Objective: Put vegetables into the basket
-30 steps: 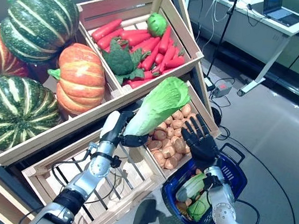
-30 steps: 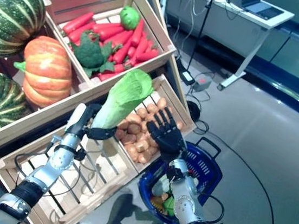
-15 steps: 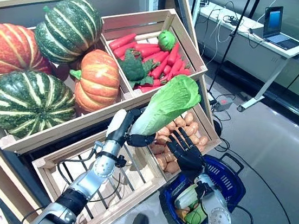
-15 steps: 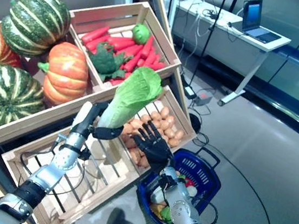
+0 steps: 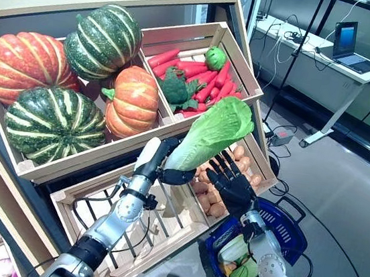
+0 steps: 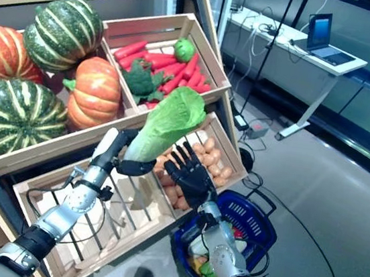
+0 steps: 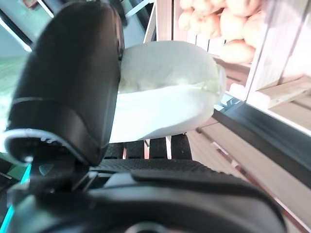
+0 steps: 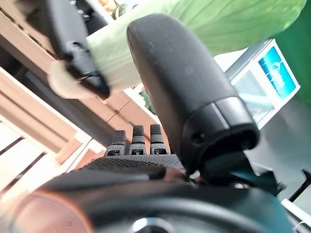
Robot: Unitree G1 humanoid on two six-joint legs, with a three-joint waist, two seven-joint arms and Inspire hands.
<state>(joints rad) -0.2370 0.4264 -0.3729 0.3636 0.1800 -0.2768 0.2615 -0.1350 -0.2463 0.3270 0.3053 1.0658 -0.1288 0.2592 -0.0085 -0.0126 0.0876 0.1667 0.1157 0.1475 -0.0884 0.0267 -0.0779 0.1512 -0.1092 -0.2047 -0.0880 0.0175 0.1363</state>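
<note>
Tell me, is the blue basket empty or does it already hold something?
Not empty: the blue basket already holds greenish vegetables beside the right hand.

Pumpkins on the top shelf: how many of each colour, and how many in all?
Green striped pumpkins: 2
Orange pumpkins: 2
Total: 4

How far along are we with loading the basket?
Done: the blue basket on the floor already holds a few vegetables. In hand: the left hand grips a green lettuce by its pale base, above the crates; the right hand is open beside it. Left: the lettuce is not yet in the basket.
</note>
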